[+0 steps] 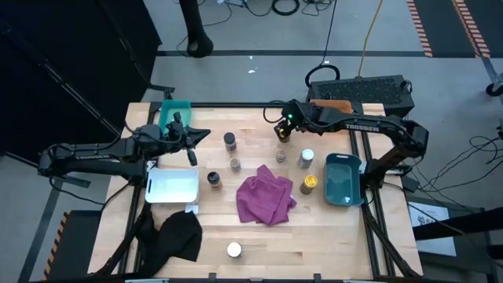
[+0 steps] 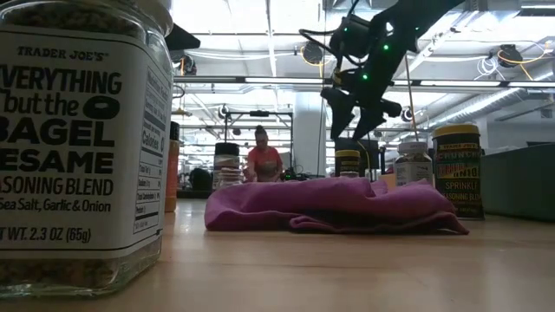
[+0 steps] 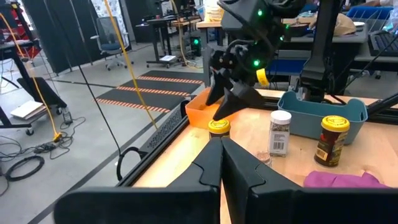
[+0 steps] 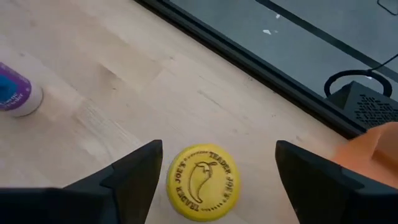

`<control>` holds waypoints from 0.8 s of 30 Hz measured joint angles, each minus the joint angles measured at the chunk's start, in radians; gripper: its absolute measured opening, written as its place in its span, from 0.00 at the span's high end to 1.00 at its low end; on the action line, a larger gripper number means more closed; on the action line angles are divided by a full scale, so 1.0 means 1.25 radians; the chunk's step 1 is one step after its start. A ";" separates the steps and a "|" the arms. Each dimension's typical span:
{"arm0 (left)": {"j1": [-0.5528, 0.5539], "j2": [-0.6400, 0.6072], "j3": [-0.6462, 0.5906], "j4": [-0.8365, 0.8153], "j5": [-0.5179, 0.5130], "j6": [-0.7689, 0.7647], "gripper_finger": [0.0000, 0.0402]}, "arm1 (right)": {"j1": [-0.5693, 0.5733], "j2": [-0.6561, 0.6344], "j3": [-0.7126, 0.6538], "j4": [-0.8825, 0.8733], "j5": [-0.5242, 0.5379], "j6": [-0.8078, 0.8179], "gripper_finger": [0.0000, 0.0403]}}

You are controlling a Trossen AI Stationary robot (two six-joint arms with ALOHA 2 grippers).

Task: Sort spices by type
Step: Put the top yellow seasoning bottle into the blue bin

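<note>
Several small spice jars stand upright on the wooden table (image 1: pixel 259 236) around a crumpled magenta cloth (image 1: pixel 266 198). One white-lidded jar (image 1: pixel 233 250) stands alone near the front edge and looms large in the low view (image 2: pixel 78 147). My right gripper (image 4: pixel 217 155) is open and points down over a yellow-lidded jar (image 4: pixel 202 182), with a finger on either side of the lid and clear of it. In the low view the right gripper (image 2: pixel 351 121) hangs just above that jar (image 2: pixel 349 162). My left gripper (image 3: pixel 221 155) is shut and hovers beside the green tray (image 1: pixel 174 115), holding nothing.
A white tray (image 1: pixel 171 185) sits at the left, a blue tray (image 1: pixel 343 179) at the right, and an orange tray (image 1: pixel 334 105) at the far right corner. A black cloth (image 1: pixel 177 236) lies at the near left. A person (image 2: pixel 264 162) stands in the room behind.
</note>
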 joint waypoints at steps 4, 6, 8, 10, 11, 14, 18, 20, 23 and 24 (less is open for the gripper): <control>0.000 0.000 0.000 -0.003 0.000 0.000 0.98 | 0.000 0.027 0.000 0.005 0.001 -0.001 0.27; 0.000 0.000 0.000 -0.003 0.000 0.000 0.98 | -0.001 0.046 0.000 -0.002 0.001 -0.001 0.27; 0.000 0.000 0.000 -0.003 0.000 0.000 0.98 | -0.001 0.065 0.000 0.000 0.000 -0.001 0.27; 0.000 0.000 0.000 -0.003 0.000 0.000 0.98 | 0.000 0.081 0.000 -0.001 -0.001 0.000 0.27; 0.000 0.000 0.000 -0.003 0.000 0.000 0.98 | 0.000 0.090 0.000 0.000 -0.001 0.000 0.27; 0.000 0.000 0.000 -0.005 0.000 0.000 0.98 | 0.000 0.103 0.000 -0.001 -0.001 0.000 0.28; 0.000 0.000 0.000 -0.006 0.000 0.000 0.98 | 0.000 0.102 0.000 -0.005 -0.017 0.016 0.32; 0.000 0.000 0.000 -0.006 0.000 0.000 0.98 | 0.000 0.100 0.000 -0.017 -0.020 0.028 0.37; 0.000 0.000 0.000 -0.006 0.000 0.000 0.98 | 0.000 0.099 0.000 -0.030 -0.018 0.039 0.49; 0.000 0.000 0.000 -0.006 0.000 0.000 0.98 | 0.000 0.099 0.000 -0.032 -0.019 0.038 0.51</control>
